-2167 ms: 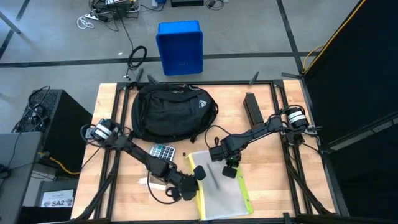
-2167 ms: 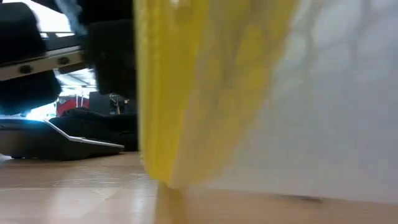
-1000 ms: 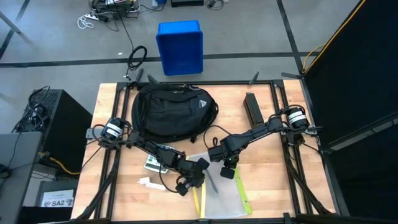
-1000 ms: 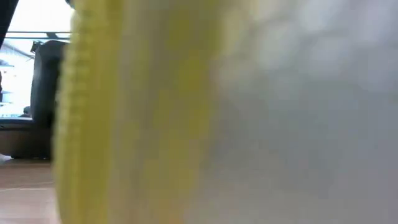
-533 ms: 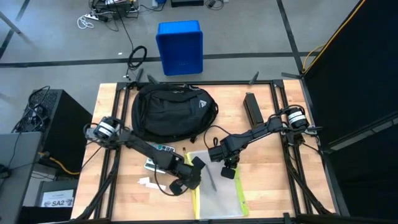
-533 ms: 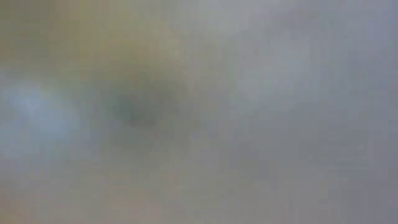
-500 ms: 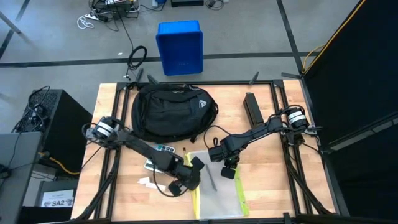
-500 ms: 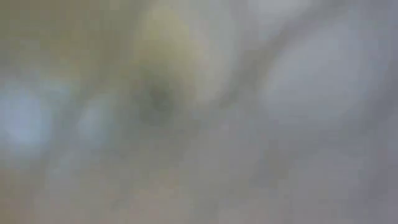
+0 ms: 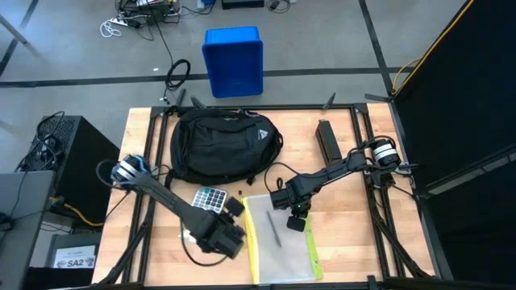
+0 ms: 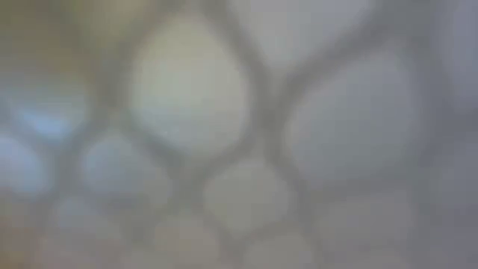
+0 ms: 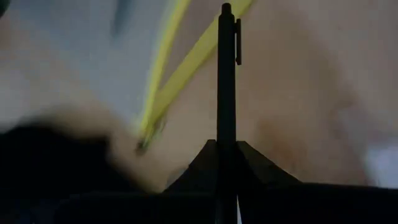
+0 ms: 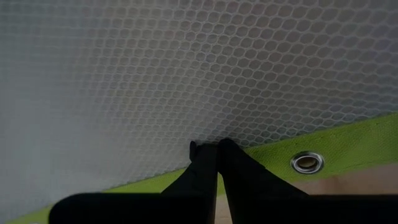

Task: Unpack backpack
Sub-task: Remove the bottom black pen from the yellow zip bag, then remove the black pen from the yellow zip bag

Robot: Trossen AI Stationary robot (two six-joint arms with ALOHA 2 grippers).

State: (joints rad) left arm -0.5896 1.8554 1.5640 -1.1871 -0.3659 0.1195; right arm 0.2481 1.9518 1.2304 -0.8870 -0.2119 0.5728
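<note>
My table (image 9: 153,250) is pale wood with a smooth, slightly shiny finish. The backpack (image 9: 222,145) is black matt cloth. The pouch (image 12: 186,74) is translucent plastic mesh with a green cloth edge and 1 shiny metal eyelet (image 12: 306,163). The pen (image 11: 226,81) is black smooth plastic.

The backpack (image 9: 222,147) is large, black, soft and rounded, lying flat at the far middle of the table (image 9: 355,250). A small pale triangular logo sits near its right end, and a strap trails off there.
</note>
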